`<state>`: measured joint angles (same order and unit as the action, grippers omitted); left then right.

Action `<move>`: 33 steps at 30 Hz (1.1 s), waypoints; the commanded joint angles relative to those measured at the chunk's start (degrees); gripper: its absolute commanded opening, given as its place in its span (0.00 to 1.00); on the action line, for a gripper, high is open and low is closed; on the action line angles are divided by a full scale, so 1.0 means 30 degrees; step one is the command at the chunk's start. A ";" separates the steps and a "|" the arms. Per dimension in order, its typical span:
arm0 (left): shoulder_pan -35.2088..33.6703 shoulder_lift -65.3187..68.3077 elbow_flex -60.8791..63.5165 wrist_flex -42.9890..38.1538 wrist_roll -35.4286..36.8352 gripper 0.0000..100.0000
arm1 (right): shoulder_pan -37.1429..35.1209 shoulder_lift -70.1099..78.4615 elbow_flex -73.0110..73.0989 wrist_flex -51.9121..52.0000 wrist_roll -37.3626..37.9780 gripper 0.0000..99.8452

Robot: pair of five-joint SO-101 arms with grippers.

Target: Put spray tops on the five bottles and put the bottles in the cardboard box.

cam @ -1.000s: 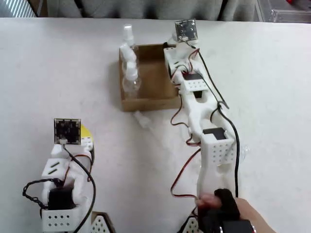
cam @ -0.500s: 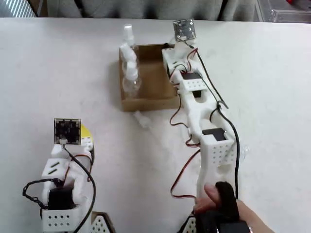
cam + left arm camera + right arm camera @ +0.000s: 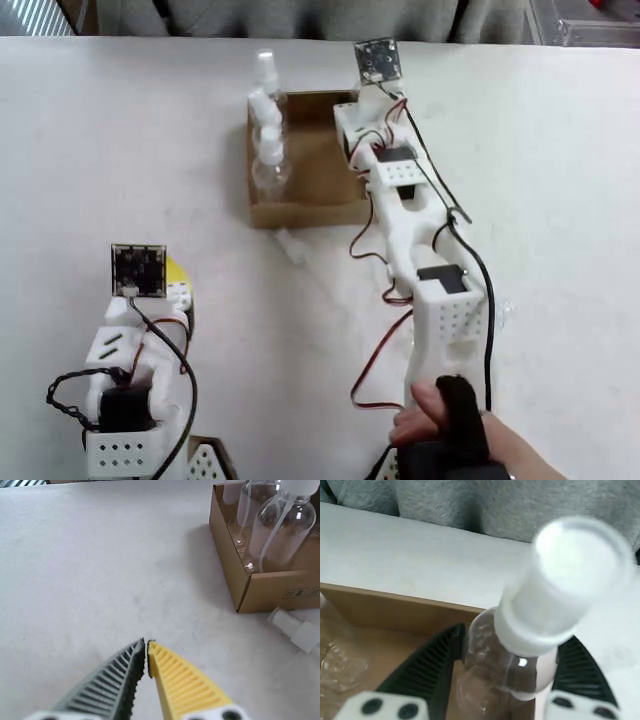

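The cardboard box (image 3: 310, 185) stands at the far middle of the table. Three clear bottles (image 3: 268, 140) with white spray tops stand in a row along its left wall, also seen from the left wrist (image 3: 280, 535). My right gripper (image 3: 512, 640) hangs over the box's right side (image 3: 395, 612), shut on another clear bottle (image 3: 490, 680) with a white top (image 3: 565, 585). One loose spray top (image 3: 292, 245) lies on the table just in front of the box. My left gripper (image 3: 146, 647) is shut and empty, low over the table at the near left (image 3: 175, 280).
The right arm (image 3: 420, 230) stretches from the near edge up to the box. A small clear thing (image 3: 503, 312) lies beside that arm on its right. Bare tabletop spreads to the left of the box and between the arms.
The right arm has edged slightly to the left over the box with its bottle. The left arm has not moved.
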<state>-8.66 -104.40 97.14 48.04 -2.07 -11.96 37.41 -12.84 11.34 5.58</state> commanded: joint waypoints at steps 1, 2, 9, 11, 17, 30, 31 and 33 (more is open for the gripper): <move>-0.0161 -0.0103 -0.0059 0.0117 -0.0176 0.02 | -0.0161 -0.1656 -0.0645 0.0161 0.0557 0.23; -0.0161 -0.0103 -0.0059 0.0117 -0.0176 0.02 | -0.0278 -0.1656 -0.0645 0.0161 0.0821 0.23; -0.0161 -0.0103 -0.0059 0.0117 -0.0176 0.02 | -0.0659 -0.1714 -0.0645 0.0161 0.1641 0.23; -0.0161 -0.0103 -0.0059 0.0117 -0.0176 0.02 | -0.0689 -0.1802 -0.0645 0.0161 0.1612 0.23; -0.0161 -0.0103 -0.0059 0.0117 -0.0176 0.02 | -0.0718 -0.1832 -0.0645 0.0161 0.1670 0.23; -0.0161 -0.0103 -0.0059 0.0117 -0.0176 0.02 | -0.0747 -0.1861 -0.0645 0.1158 0.1758 0.35; -0.0161 -0.0103 -0.0059 0.0117 -0.0176 0.02 | -0.0747 -0.1861 -0.0645 0.1158 0.1758 0.35; -0.0161 -0.0103 -0.0059 0.0117 -0.0176 0.02 | -0.0747 -0.1861 -0.0645 0.1187 0.1788 0.35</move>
<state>-8.66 -104.40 97.14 48.04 -2.07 -13.63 37.23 -12.84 14.59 10.07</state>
